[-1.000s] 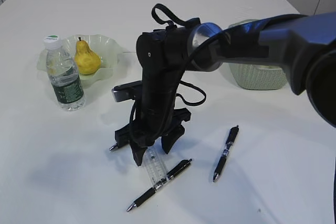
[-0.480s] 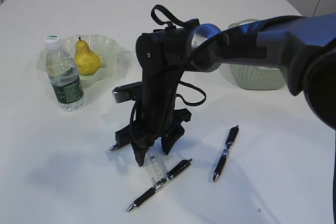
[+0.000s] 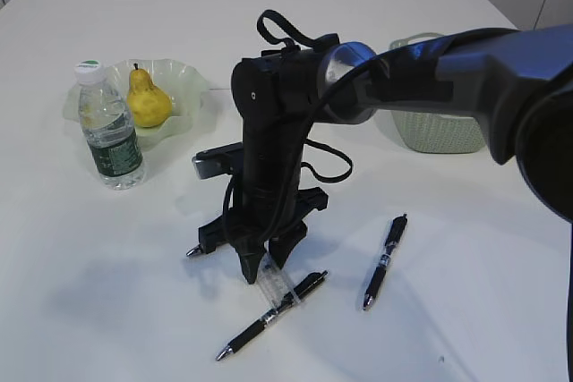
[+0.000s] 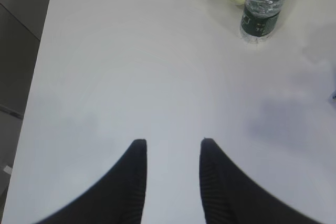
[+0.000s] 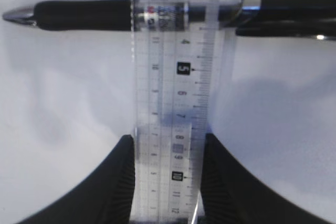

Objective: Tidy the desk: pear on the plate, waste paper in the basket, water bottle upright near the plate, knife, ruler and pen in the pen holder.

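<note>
Clear ruler (image 5: 176, 103) lies flat on the white table (image 3: 107, 310), front centre, crossing over a black pen (image 5: 157, 15). Right gripper (image 5: 167, 153) is down on it, both fingers pressed against the ruler's long edges, grasping it. A second black pen (image 3: 385, 261) lies to the right, apart. Pear (image 3: 147, 98) sits in the green plate (image 3: 183, 78) at far left; water bottle (image 3: 109, 131) stands upright just beside the plate. Basket (image 3: 439, 131) at far right, partly behind the arm. Left gripper (image 4: 172, 153) hangs over bare table, fingers apart, empty.
</note>
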